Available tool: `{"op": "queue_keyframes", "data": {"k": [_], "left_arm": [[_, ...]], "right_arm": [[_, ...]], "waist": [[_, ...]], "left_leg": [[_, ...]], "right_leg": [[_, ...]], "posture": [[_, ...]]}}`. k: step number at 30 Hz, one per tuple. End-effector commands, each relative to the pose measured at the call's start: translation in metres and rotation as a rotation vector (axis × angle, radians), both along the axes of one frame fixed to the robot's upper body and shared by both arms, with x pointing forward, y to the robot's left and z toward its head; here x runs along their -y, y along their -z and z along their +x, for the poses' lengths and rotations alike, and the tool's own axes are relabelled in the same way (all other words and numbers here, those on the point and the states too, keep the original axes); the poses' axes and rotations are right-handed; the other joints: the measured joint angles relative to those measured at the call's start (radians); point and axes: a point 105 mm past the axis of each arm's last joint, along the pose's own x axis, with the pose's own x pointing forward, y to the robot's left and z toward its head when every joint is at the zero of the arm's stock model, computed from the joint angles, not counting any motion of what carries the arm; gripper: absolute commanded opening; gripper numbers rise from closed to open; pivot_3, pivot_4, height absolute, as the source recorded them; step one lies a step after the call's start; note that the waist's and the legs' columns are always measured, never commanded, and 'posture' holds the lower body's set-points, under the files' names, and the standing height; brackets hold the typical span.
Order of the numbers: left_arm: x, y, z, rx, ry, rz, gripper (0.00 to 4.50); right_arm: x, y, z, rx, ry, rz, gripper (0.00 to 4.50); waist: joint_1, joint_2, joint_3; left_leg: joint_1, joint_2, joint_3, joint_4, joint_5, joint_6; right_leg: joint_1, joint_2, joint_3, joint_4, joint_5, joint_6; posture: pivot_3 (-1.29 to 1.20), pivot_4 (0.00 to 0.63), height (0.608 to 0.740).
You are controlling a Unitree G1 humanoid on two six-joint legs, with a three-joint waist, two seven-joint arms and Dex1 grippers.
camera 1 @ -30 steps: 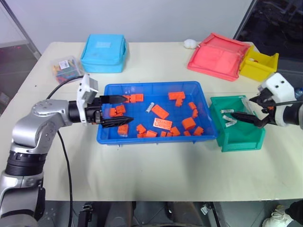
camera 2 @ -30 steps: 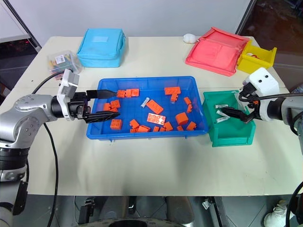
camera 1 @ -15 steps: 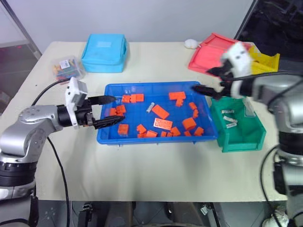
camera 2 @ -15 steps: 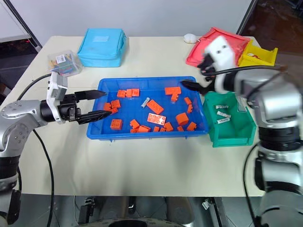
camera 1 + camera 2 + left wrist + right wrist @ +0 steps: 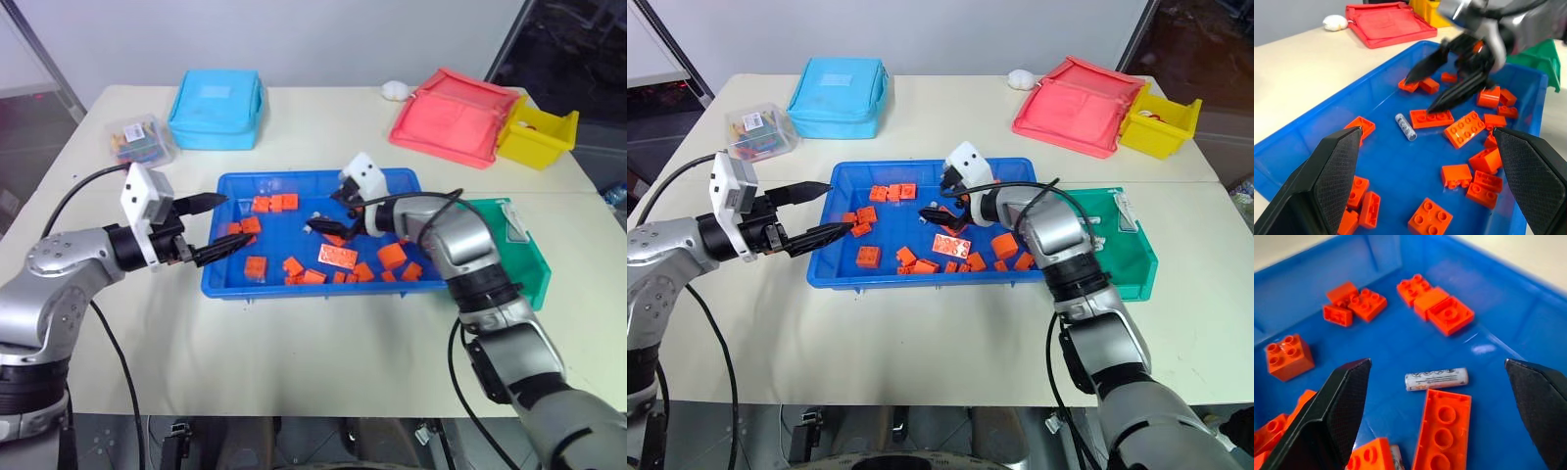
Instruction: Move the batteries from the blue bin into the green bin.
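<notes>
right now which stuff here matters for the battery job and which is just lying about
Job: battery, blue bin, green bin, right gripper.
Lying about: orange bricks, light blue pouch, red pouch, yellow bin, small clear box.

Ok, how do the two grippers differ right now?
The right gripper hangs inside the blue bin, over a battery among the orange bricks; the left gripper sits at the bin's left edge. The right gripper tilts downward; the left gripper points roughly level. Both are open and hold nothing.
</notes>
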Motion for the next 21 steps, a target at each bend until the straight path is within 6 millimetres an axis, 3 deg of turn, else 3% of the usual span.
{"op": "queue_keyframes", "data": {"k": [1, 6, 19, 21], "left_arm": [[0.000, -0.012, -0.006, 0.049, -0.013, -0.015, 4.50], [0.001, -0.011, -0.008, 0.046, -0.027, -0.026, 4.50], [0.002, -0.010, -0.009, 0.050, -0.044, -0.041, 4.50], [0.002, -0.011, -0.009, 0.051, -0.046, -0.042, 4.50]], "right_arm": [[-0.011, -0.010, 0.008, 0.046, -0.032, 0.003, 4.47], [-0.015, 0.003, 0.019, 0.010, -0.028, -0.021, 4.47], [-0.026, 0.025, 0.020, -0.059, -0.062, -0.055, 4.47], [-0.025, 0.026, 0.020, -0.059, -0.064, -0.060, 3.66]], "waist": [[-0.001, 0.000, 0.000], [0.000, 0.000, 0.000], [-0.002, 0.000, 0.000], [-0.001, 0.000, 0.000]], "left_leg": [[0.000, 0.000, 0.000, 0.000, 0.000, 0.000], [0.001, 0.000, 0.000, 0.000, 0.000, 0.000], [0.001, 0.000, 0.000, -0.001, 0.000, 0.000], [0.001, 0.000, 0.000, 0.000, 0.000, 0.000]], "right_leg": [[0.000, 0.000, 0.000, 0.000, 0.000, 0.000], [0.000, 0.001, 0.000, 0.000, 0.000, 0.000], [0.000, 0.000, 0.000, 0.001, 0.000, 0.000], [0.000, 0.000, 0.000, 0.001, 0.000, 0.000]], "posture": [[0.00, 0.150, 0.740], [0.00, 0.150, 0.740], [0.00, 0.150, 0.740], [0.00, 0.150, 0.740]]}}
